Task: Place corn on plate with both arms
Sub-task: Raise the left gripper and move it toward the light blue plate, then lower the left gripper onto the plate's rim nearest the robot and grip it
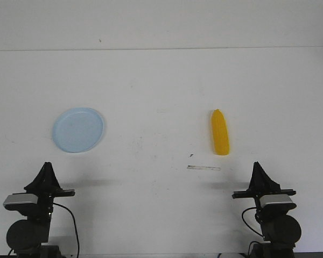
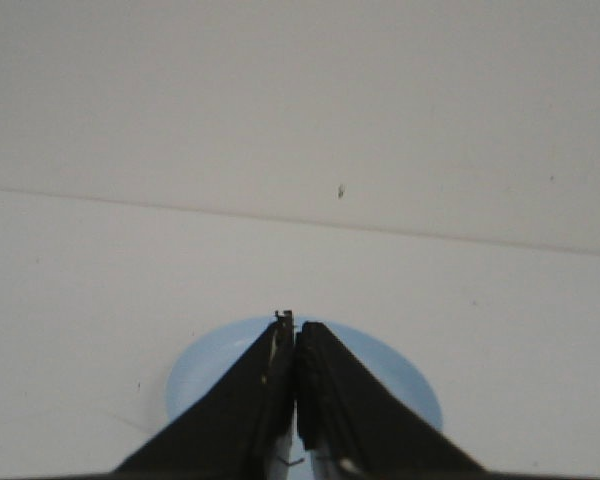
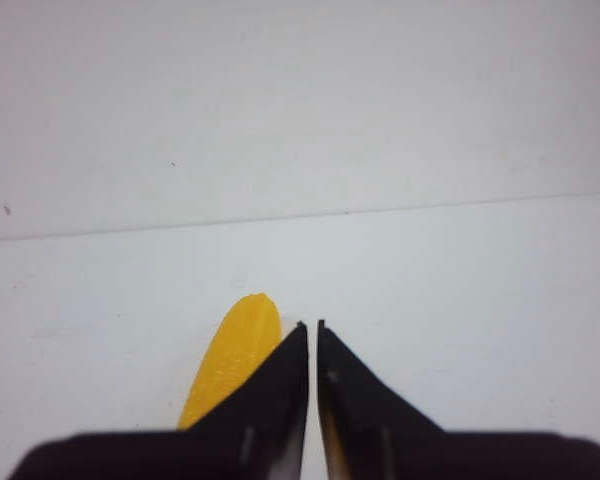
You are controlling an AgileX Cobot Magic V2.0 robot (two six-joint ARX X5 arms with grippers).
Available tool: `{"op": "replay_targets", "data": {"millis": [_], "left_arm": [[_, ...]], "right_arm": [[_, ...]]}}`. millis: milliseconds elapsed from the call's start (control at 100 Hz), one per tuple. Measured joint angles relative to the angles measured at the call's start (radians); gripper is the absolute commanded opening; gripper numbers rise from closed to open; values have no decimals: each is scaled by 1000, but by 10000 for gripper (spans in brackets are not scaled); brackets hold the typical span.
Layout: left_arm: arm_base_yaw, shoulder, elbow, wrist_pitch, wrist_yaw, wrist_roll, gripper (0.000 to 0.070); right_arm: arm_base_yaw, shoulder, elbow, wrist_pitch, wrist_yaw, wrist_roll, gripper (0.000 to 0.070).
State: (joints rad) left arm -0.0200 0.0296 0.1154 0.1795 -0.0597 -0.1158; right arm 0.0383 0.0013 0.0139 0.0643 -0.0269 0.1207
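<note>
- A yellow corn lies alone on the white surface, on the robot's right side, its tapered end pointing away from the robot; nothing holds it.
- The pale blue plate sits bare on the left side, well apart from the corn, with open surface between the two.
- The left gripper is moving well above the near edge, just short of the plate; its wrist view shows the fingers pressed together with nothing between them and the plate's rim showing behind the tips.
- The right gripper waits at the near edge on the opposite side, the corn ahead of it and slightly inward; its wrist view shows the fingers all but closed, a thin sliver of daylight between them, holding nothing, with the cob just beyond the tips.
- A short pale strip, apparently tape or a scuff, marks the surface between the right gripper and the corn.
- Judged from this layout, the job has not begun: the approach, the grasp, the carry across and the set-down on the plate all remain.
</note>
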Motion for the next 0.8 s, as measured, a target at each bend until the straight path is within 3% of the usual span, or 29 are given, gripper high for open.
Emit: {"op": "replay_targets", "data": {"millis": [190, 450, 590, 800], "left_arm": [[0, 114, 108, 5, 47, -11, 1], [0, 377, 370, -293, 65, -18, 1], [0, 513, 453, -293, 102, -18, 1], [0, 732, 503, -304, 221, -18, 1]], "right_arm": [[0, 0, 0, 0, 0, 0, 15], [0, 0, 0, 0, 0, 0, 15], [0, 0, 0, 0, 0, 0, 15], [0, 0, 0, 0, 0, 0, 15]]}}
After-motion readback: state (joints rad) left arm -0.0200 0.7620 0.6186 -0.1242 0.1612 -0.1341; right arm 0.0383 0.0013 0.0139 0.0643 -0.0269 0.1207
